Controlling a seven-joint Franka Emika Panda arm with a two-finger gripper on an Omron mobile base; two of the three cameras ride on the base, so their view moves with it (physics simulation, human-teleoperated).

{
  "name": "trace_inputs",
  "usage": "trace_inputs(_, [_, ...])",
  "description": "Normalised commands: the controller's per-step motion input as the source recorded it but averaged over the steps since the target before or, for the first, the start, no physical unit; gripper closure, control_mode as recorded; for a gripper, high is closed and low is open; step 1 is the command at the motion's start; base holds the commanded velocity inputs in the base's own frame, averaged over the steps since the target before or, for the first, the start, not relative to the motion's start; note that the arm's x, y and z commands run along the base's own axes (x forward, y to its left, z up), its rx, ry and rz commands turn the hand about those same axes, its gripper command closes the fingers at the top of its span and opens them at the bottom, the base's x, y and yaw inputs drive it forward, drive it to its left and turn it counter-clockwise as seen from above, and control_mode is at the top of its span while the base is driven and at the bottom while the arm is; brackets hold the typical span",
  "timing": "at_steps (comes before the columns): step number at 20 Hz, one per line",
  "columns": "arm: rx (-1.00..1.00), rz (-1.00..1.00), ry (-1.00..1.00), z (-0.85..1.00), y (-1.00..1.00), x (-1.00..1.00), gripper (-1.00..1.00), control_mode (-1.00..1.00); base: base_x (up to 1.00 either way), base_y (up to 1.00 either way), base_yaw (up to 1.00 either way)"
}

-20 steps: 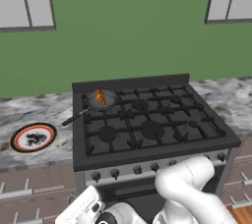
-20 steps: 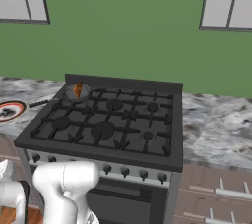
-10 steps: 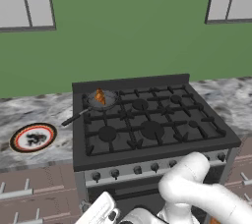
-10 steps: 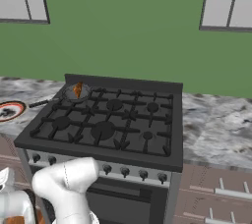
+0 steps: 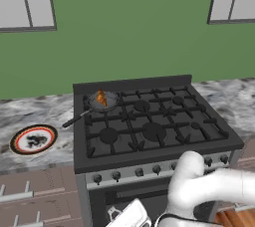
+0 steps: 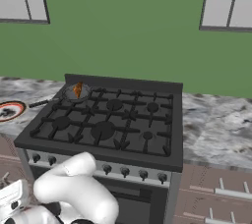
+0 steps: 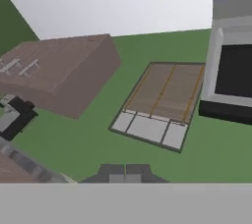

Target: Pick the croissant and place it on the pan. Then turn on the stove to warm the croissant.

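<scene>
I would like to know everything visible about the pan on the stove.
The pan is a small, round, shallow skillet, dark grey like metal, with a long thin black handle pointing out over the left counter. It sits level on the grate of the stove at the back left burner. The croissant lies inside it.

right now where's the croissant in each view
Left base view: the croissant sits in the pan at the stove's back-left burner, upper left of centre.
Right base view: the croissant is in the pan, upper left.
Hand view: not in it.
Shared landmark: the red-rimmed plate left of the stove.
</scene>
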Motion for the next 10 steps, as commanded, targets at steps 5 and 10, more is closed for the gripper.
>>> trace_inputs(5, [0.1,0.0,-0.04,0.0,-0.3,0.08,-1.0,-1.0,0.0,0.0,0.0])
trace_inputs(10, [0.08,-0.01,-0.04,0.26,0.0,0.13,-1.0,-1.0,0.0,0.0,0.0])
